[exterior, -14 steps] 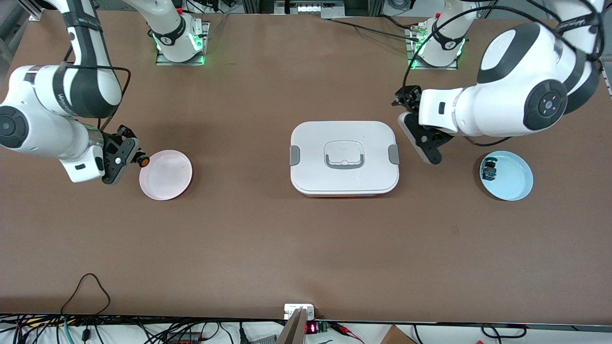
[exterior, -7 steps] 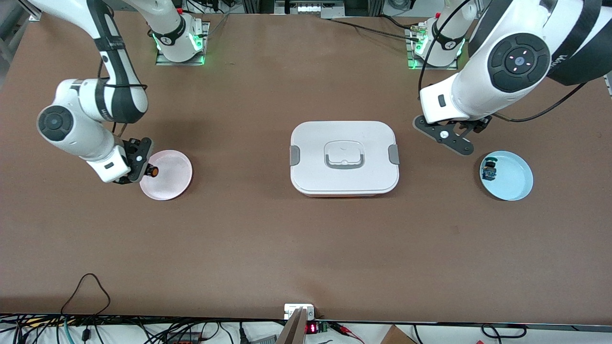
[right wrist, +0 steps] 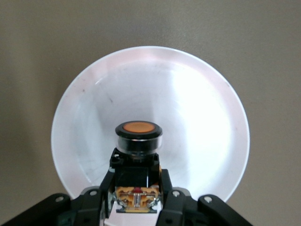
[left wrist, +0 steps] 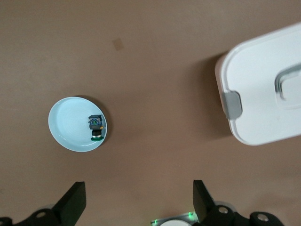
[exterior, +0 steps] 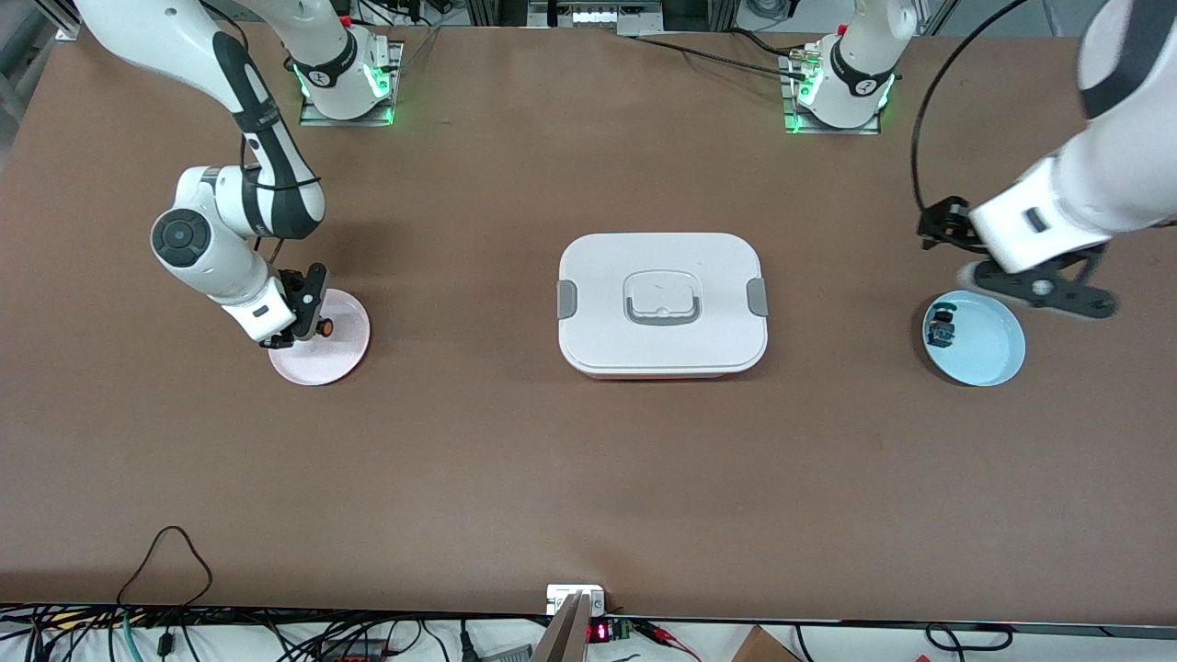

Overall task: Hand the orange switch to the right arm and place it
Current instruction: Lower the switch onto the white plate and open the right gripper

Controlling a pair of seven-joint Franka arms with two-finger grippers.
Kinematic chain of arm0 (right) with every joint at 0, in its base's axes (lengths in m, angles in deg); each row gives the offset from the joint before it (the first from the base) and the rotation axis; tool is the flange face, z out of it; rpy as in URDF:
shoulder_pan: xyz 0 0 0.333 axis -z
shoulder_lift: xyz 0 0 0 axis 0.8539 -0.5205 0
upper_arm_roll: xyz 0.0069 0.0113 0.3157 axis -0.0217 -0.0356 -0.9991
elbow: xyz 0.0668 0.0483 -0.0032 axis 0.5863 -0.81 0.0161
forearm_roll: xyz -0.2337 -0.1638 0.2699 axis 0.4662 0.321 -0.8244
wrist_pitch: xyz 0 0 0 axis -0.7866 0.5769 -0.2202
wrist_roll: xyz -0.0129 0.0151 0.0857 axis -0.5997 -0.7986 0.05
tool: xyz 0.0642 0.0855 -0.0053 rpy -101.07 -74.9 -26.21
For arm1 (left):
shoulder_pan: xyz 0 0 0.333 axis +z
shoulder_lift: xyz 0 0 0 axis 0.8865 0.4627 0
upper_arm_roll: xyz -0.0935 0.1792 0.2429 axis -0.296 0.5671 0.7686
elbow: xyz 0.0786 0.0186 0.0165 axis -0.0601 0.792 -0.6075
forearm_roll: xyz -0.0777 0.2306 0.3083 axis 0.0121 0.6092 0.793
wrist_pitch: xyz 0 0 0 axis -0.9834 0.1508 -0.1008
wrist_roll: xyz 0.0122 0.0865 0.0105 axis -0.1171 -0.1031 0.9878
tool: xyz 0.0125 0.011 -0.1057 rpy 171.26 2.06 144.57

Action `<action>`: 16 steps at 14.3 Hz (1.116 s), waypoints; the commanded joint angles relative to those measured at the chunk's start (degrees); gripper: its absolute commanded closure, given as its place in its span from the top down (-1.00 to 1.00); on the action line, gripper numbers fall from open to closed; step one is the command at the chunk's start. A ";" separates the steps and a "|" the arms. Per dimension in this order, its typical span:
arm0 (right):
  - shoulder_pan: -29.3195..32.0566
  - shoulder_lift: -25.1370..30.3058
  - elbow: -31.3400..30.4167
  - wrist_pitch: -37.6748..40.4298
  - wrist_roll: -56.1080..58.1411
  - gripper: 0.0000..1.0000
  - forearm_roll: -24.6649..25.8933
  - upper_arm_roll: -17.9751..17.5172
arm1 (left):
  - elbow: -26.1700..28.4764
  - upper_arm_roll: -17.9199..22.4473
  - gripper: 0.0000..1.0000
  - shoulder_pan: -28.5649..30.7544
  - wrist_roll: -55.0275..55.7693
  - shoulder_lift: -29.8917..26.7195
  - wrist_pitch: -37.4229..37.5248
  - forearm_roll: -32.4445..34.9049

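My right gripper (exterior: 311, 322) is shut on the orange switch (exterior: 324, 325) and holds it low over the pink plate (exterior: 338, 354), above roughly the plate's middle. In the right wrist view the switch (right wrist: 138, 141) sits upright between the fingers (right wrist: 96, 193), its orange-topped black cap pointing up. My left gripper (exterior: 1044, 289) is open and empty, up in the air over the table beside the blue plate (exterior: 993, 349). Its fingertips (left wrist: 75, 200) stand wide apart.
A white lidded box (exterior: 662, 303) with grey clips sits mid-table; its corner shows in the left wrist view (left wrist: 263, 89). The blue plate (left wrist: 68, 125) holds a small blue switch (exterior: 940, 328), also visible in the left wrist view (left wrist: 96, 125). Cables lie along the table's near edge.
My right gripper has swung over the pink plate with the orange switch, turning to point down. My left gripper has moved away from the box to beside the blue plate.
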 commanded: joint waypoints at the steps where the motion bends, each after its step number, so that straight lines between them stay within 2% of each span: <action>1: -0.01 -0.95 -1.17 -4.06 2.92 -1.00 0.91 -0.02 | 12.96 9.15 1.00 -5.91 4.56 -9.43 -9.40 -2.01; 2: -0.01 -1.48 -1.17 -4.33 3.10 -1.00 0.91 -0.02 | 15.70 10.40 1.00 -6.53 4.92 -11.54 -12.48 -2.01; 3: -0.01 -1.49 -1.17 -4.25 2.67 -0.45 0.83 -0.02 | 17.29 11.63 1.00 -6.71 4.92 -12.70 -14.51 -2.01; 4: -0.01 -1.05 -1.17 -3.81 2.14 0.99 0.39 -0.02 | 17.83 13.65 1.00 -7.41 4.48 -13.23 -15.23 -2.01; 9: 0.08 6.93 2.68 6.71 1.09 1.00 -0.49 -0.02 | 18.02 13.85 1.00 -7.95 4.48 -13.41 -13.05 -1.92; 14: 0.08 10.11 17.52 27.00 -11.01 1.00 -0.93 -0.02 | 17.22 13.05 1.00 -7.42 4.83 -13.06 -12.60 -1.83; 16: 0.43 10.64 22.97 33.07 -18.74 1.00 -4.34 0.07 | 17.22 12.96 1.00 -7.42 4.92 -12.97 -12.60 -1.83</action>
